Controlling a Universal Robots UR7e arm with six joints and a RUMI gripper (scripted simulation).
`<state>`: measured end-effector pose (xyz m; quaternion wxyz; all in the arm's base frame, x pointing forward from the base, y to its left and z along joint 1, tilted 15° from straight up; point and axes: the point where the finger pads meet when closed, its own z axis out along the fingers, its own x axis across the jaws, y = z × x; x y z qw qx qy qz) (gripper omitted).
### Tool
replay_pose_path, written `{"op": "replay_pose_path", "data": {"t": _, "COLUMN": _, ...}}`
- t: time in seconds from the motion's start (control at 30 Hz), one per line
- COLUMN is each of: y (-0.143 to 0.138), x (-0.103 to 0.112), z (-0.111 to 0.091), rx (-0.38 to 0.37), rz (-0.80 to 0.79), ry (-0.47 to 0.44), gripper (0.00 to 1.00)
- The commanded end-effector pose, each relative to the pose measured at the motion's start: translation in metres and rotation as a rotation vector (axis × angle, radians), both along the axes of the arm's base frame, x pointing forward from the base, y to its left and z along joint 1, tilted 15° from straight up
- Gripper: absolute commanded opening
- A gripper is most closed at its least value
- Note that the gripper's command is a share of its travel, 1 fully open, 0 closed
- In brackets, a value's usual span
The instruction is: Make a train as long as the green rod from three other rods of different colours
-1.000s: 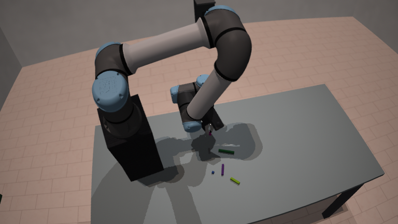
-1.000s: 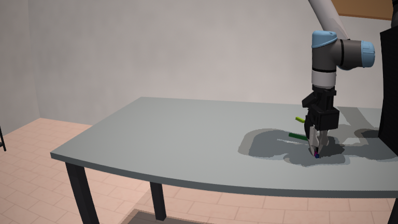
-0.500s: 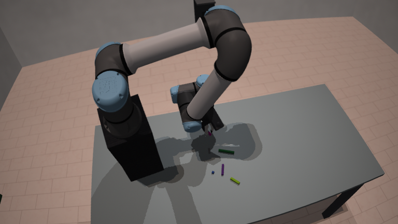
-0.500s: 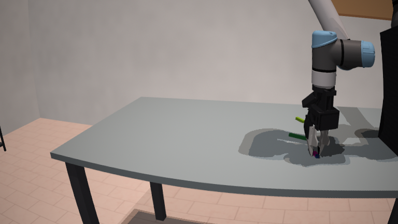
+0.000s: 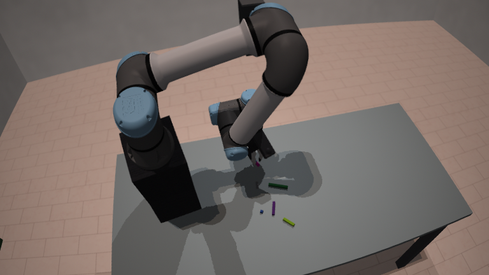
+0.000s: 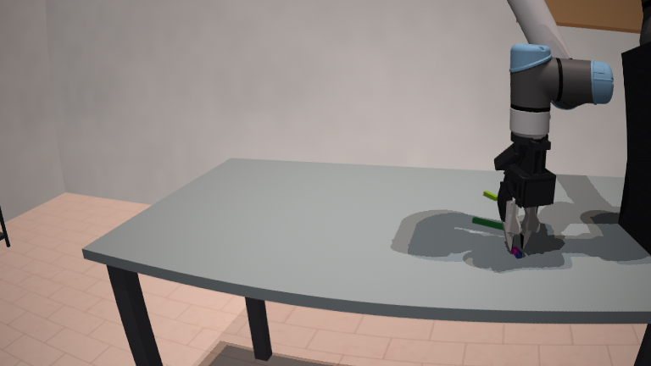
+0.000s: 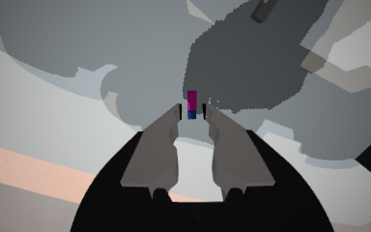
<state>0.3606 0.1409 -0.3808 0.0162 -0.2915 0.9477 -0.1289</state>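
Note:
My gripper (image 7: 191,104) (image 6: 516,246) is open, a finger on each side of a magenta rod (image 7: 191,99) (image 5: 257,163) and a blue rod (image 7: 191,115) (image 6: 519,255), with a gap at both sides. These two lie in line, end to end, seemingly touching. The green rod (image 5: 277,186) (image 6: 485,222) lies apart from them. A purple rod (image 5: 273,207), a second blue rod (image 5: 262,211) and a lime rod (image 5: 288,221) (image 6: 490,195) lie separately beyond it. A dark, seemingly grey rod (image 7: 264,11) lies in shadow at the wrist view's top, cut off by the frame.
The grey table (image 5: 378,156) (image 6: 287,227) carries the rods. The arm's black pedestal (image 5: 165,192) stands at its left in the top view. The table's edge and the floor show at the lower left of the wrist view. Arm shadows darken the area around the gripper.

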Motion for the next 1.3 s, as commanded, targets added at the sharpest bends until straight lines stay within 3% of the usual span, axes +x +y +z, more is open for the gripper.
{"op": "replay_pose_path", "data": {"t": 0.0, "y": 0.002, "x": -0.001, "z": 0.009, "rx": 0.0, "rz": 0.0, "ry": -0.001, "gripper": 0.14}}
{"op": "replay_pose_path", "data": {"t": 0.43, "y": 0.016, "x": -0.007, "z": 0.066, "rx": 0.0, "rz": 0.0, "ry": -0.001, "gripper": 0.14}}
{"op": "replay_pose_path", "data": {"t": 0.8, "y": 0.019, "x": -0.008, "z": 0.077, "rx": 0.0, "rz": 0.0, "ry": -0.001, "gripper": 0.14}}
{"op": "replay_pose_path", "data": {"t": 0.83, "y": 0.019, "x": -0.008, "z": 0.077, "rx": 0.0, "rz": 0.0, "ry": -0.001, "gripper": 1.0}}
{"op": "replay_pose_path", "data": {"t": 1.27, "y": 0.019, "x": -0.008, "z": 0.077, "rx": 0.0, "rz": 0.0, "ry": -0.001, "gripper": 1.0}}
